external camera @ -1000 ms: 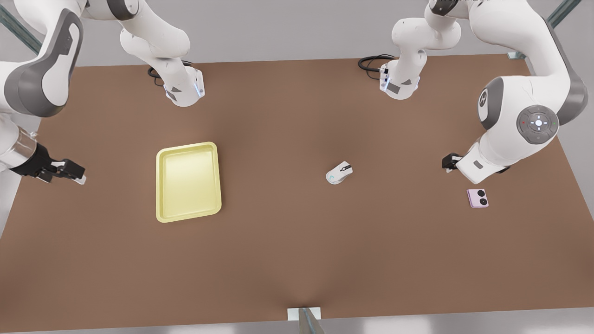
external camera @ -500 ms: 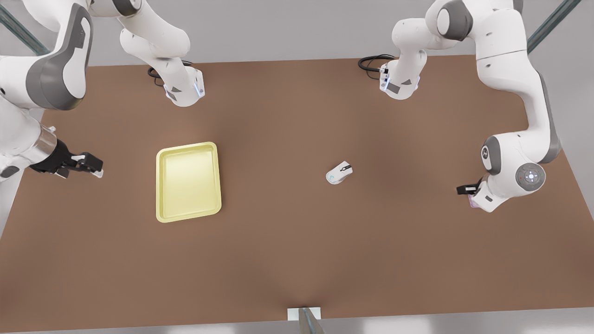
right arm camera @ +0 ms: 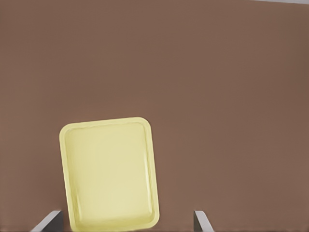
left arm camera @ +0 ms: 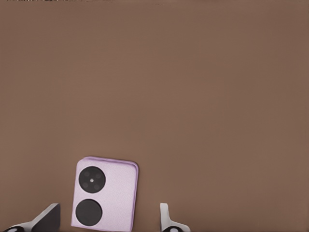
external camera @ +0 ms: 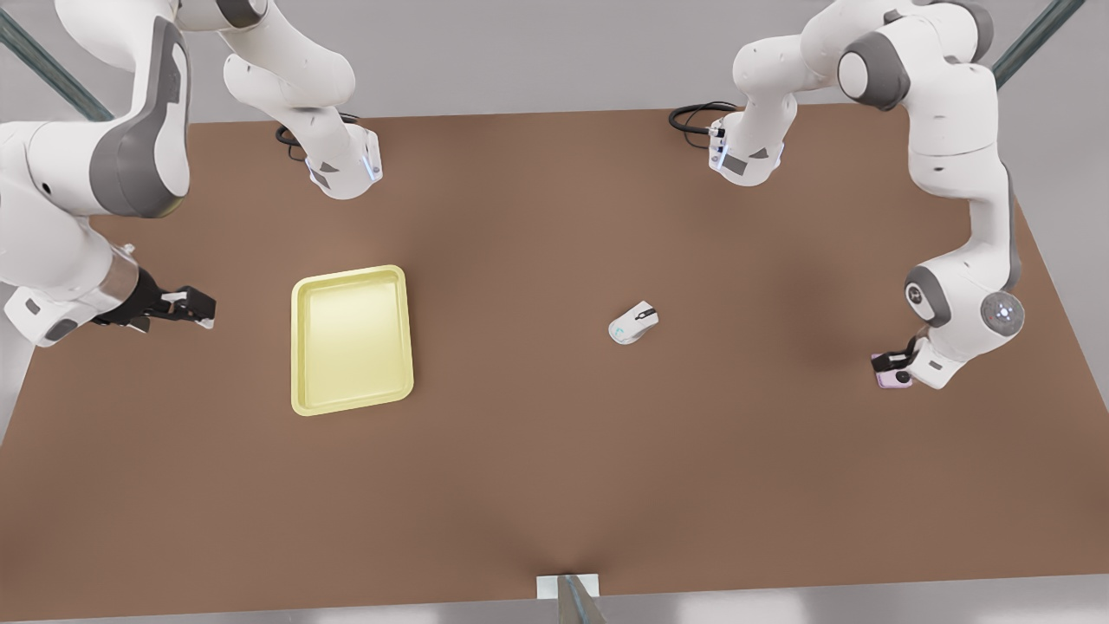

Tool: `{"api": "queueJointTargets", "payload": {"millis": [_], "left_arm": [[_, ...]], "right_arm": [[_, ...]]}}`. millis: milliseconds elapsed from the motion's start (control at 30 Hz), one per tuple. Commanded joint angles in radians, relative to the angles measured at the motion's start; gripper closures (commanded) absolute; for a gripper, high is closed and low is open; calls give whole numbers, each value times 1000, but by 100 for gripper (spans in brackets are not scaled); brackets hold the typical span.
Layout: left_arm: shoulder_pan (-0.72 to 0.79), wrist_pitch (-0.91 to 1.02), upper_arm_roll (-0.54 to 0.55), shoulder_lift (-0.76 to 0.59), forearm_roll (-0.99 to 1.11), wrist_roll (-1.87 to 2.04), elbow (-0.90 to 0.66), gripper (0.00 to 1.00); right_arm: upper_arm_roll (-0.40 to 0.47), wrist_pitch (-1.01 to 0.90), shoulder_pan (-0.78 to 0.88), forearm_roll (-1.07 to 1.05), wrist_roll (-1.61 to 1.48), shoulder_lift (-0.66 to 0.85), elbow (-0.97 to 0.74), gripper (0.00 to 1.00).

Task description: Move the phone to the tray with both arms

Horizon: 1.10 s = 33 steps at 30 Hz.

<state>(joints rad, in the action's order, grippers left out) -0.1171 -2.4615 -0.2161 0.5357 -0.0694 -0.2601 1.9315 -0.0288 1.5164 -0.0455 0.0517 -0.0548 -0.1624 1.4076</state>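
The pale pink-lilac phone lies flat near the table edge on the front view's right, its two black circles facing up. My left gripper is directly over it. In the left wrist view the phone lies between the open fingertips, and the left gripper is not touching it. The pale yellow tray lies on the front view's left. My right gripper hovers open and holds nothing, a little beyond the tray's outer side. Ahead of the right gripper the tray shows in the right wrist view.
A white computer mouse lies on the brown table between the tray and the phone. Both arm bases stand at the far edge with black cables. A small bracket sits at the near edge.
My left arm has swung down and toward the near edge, bringing its gripper from beside the phone to over it. My right gripper has moved toward the tray.
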Motion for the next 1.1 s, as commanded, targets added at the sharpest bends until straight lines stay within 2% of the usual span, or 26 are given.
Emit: {"api": "queueJointTargets", "payload": {"millis": [0,300,933,967,1000,1033,1067], "left_arm": [[-12,-51,0,3,-87,-321,0,0],[-41,-48,0,33,-86,-511,-5,0],[-58,-48,0,105,-153,-511,-14,0],[-59,-48,0,105,-153,-511,-14,4],[-58,-48,0,105,-153,-511,-14,8],[-58,-48,0,105,-153,-511,-14,10],[-58,-48,0,105,-153,-511,-13,12]], "right_arm": [[1,-15,-5,0,-14,1,5,0],[7,-5,-7,5,-14,-19,19,0],[16,18,-10,2,-13,-22,85,0],[16,7,-10,2,-33,-20,86,74],[16,2,-10,-3,-37,-19,93,32],[16,-5,-8,-10,-83,-17,93,63],[16,-15,-5,-10,-53,-17,94,33]]}}
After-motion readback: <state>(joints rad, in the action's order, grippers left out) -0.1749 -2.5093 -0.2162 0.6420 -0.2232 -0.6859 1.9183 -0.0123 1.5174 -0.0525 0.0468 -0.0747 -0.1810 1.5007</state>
